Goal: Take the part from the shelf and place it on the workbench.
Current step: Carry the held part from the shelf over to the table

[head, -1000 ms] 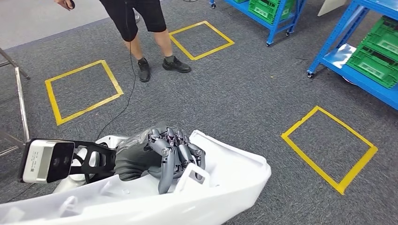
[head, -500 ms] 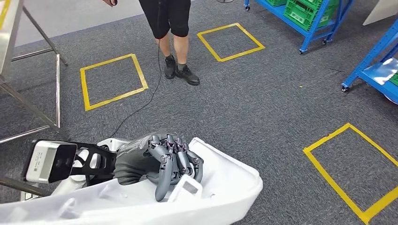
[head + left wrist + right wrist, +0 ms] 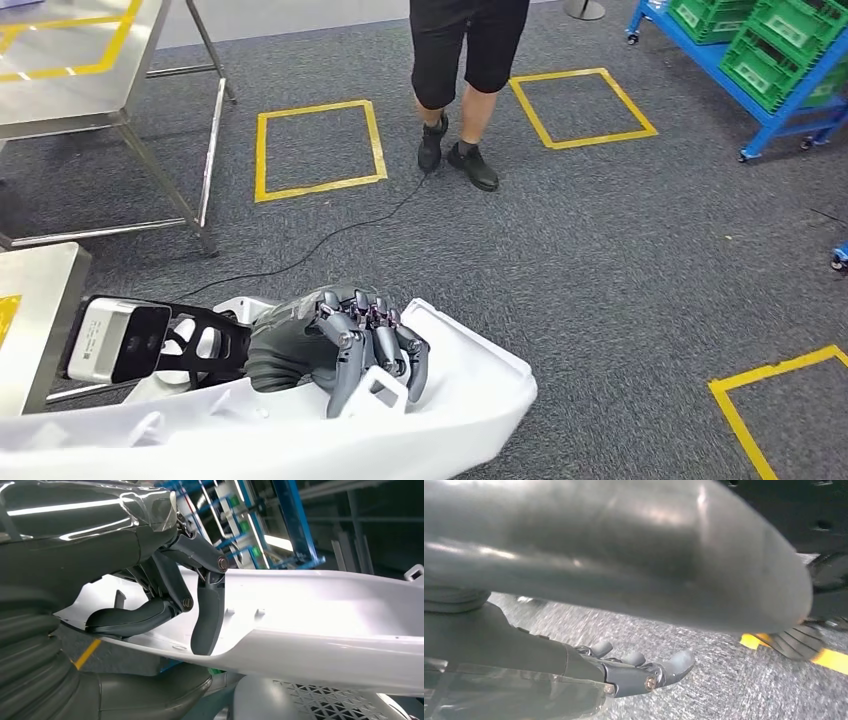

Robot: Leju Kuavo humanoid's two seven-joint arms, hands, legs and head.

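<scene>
One hand, my left hand (image 3: pixel 350 345), fingers clamp white part (image 3: pixel 470 400); workbench (image 3: pixel 60 70) ahead-left; right hand (image 3: pixel 644 672) hangs, fingers loose, holding nothing.

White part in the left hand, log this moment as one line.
left hand: holds white part | right hand: open, hanging over carpet | metal workbench: ahead-left, part not placed

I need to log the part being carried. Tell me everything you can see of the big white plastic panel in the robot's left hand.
The large white glossy plastic panel is a long, curved, trough-like shell with a raised rim, a small rectangular loop tab on its edge and small moulded nubs inside. It lies roughly level, low in the head view, above the grey carpet. The left hand grips it, dark fingers hooked over the rim and into the hollow, the thumb underneath. Its far end is cut off by the picture edge. No damage shows.
</scene>
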